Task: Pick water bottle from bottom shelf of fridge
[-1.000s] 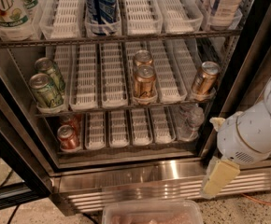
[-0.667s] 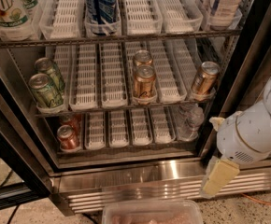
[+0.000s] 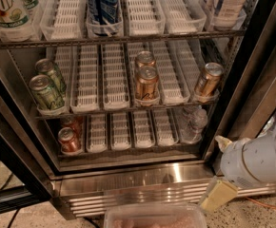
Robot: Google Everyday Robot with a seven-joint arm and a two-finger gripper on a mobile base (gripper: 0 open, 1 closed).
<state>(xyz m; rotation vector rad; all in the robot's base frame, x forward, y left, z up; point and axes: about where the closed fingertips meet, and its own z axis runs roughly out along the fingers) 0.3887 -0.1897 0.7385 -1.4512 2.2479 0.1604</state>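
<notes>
The fridge (image 3: 128, 184) stands open in front of me, with steel walls and a steel base grille. Its bottom shelf (image 3: 128, 129) carries narrow white slotted lane trays. Two clear ribbed water bottles (image 3: 193, 123) stand one behind the other in the rightmost lane of that shelf. Two red cans (image 3: 69, 139) stand in the leftmost lane. My gripper (image 3: 217, 196), on a white arm (image 3: 257, 163), hangs outside the fridge at the lower right. It is in front of the base grille, below and to the right of the bottles, and holds nothing that I can see.
The middle shelf holds green cans (image 3: 46, 91) at the left, gold cans (image 3: 146, 82) in the centre and one gold can (image 3: 207, 81) at the right. The top shelf holds larger bottles. The black door frame (image 3: 252, 75) runs along the right. A pink-filled bin (image 3: 154, 216) sits at the bottom edge.
The arm and gripper have sunk a little lower in front of the base grille. Nothing in the fridge has moved.
</notes>
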